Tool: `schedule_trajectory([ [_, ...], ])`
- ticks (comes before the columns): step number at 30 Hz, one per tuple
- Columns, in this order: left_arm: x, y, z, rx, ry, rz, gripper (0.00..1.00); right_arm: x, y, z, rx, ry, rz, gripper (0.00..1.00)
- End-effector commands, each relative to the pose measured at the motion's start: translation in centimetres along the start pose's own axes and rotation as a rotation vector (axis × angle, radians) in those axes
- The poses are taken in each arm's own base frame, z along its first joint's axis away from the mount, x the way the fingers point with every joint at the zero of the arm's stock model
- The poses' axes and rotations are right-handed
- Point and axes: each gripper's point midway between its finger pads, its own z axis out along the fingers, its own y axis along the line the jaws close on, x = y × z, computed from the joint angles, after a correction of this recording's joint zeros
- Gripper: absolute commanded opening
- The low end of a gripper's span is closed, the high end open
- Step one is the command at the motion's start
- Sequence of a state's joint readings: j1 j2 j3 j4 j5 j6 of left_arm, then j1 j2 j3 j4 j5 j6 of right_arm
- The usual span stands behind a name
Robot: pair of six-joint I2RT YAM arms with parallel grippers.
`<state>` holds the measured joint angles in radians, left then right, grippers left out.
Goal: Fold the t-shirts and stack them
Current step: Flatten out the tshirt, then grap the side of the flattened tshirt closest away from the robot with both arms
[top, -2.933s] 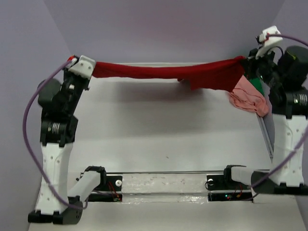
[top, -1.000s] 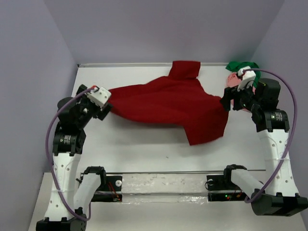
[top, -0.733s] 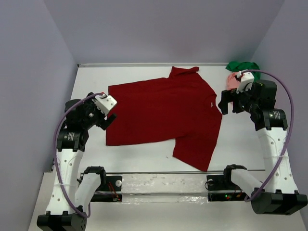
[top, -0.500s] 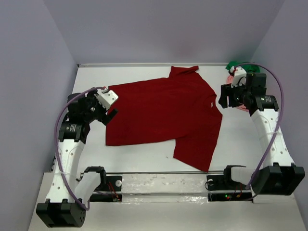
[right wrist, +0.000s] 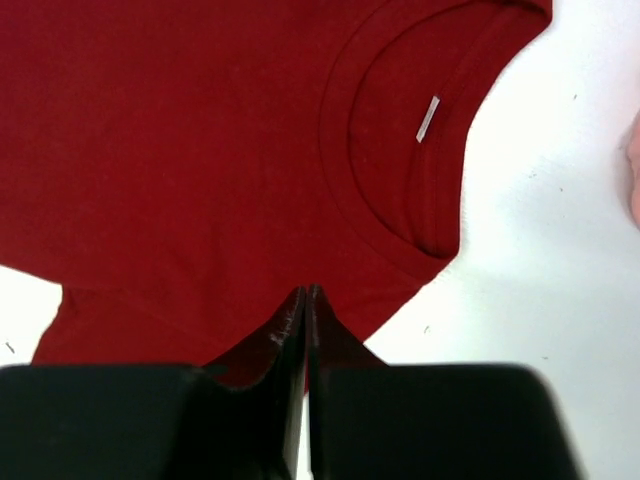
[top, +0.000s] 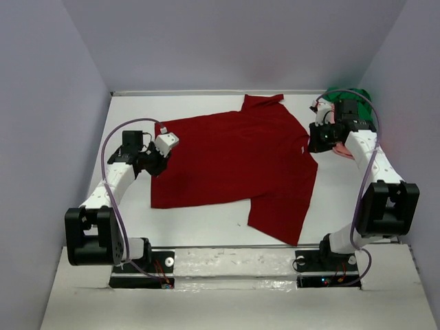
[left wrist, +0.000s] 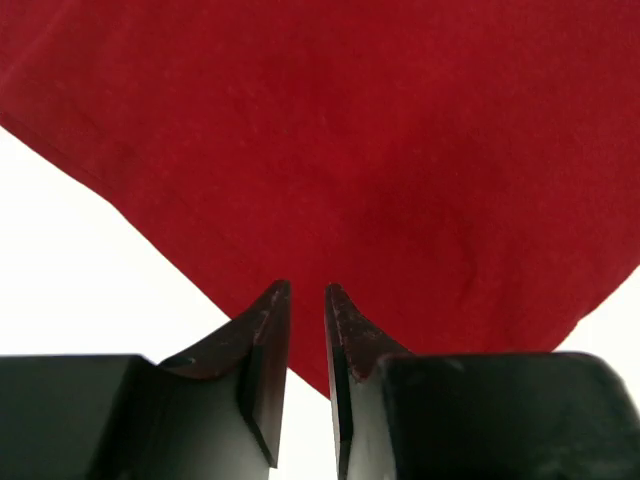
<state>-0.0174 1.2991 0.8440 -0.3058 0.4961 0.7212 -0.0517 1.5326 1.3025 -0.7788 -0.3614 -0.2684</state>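
Note:
The dark red t-shirt (top: 234, 161) lies spread flat on the white table (top: 206, 227), with its collar (right wrist: 400, 215) toward the right arm. My left gripper (top: 159, 162) hovers over the shirt's left edge (left wrist: 400, 150), its jaws a narrow gap apart with nothing between them (left wrist: 307, 290). At the shirt's shoulder beside the collar, my right gripper (top: 314, 143) is shut, fingertips together over the red cloth (right wrist: 308, 290), and no cloth shows pinched. The bright green t-shirt (top: 347, 95) lies bunched at the back right. A bit of the salmon pink t-shirt (top: 342, 150) shows beside the right arm.
Purple-grey walls enclose the table on the left, back and right. The arm bases and a clear rail (top: 234, 261) run along the near edge. One sleeve (top: 282, 213) of the red shirt reaches toward that rail.
The red shirt, held stretched in the air between both grippers, came down and was let go flat. Both arms then reached farther over its edges, and both pairs of jaws narrowed, the right fully.

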Motion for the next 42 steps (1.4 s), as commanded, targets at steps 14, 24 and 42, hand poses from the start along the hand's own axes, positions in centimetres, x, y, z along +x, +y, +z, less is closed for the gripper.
schedule_trajectory([
  [14,3.4,-3.0,-5.2,-0.07,0.05,0.174,0.42,8.0,1.7,-3.8,0.036,0.145,-0.048,0.06],
  [24,4.0,-3.8,-3.4,0.018,0.109,0.111,0.28,9.7,0.9,0.0,-0.014,0.341,0.079,0.06],
  [42,6.9,-4.8,-4.6,-0.055,0.161,0.149,0.56,14.5,1.0,-0.2,0.017,0.51,0.142,0.33],
])
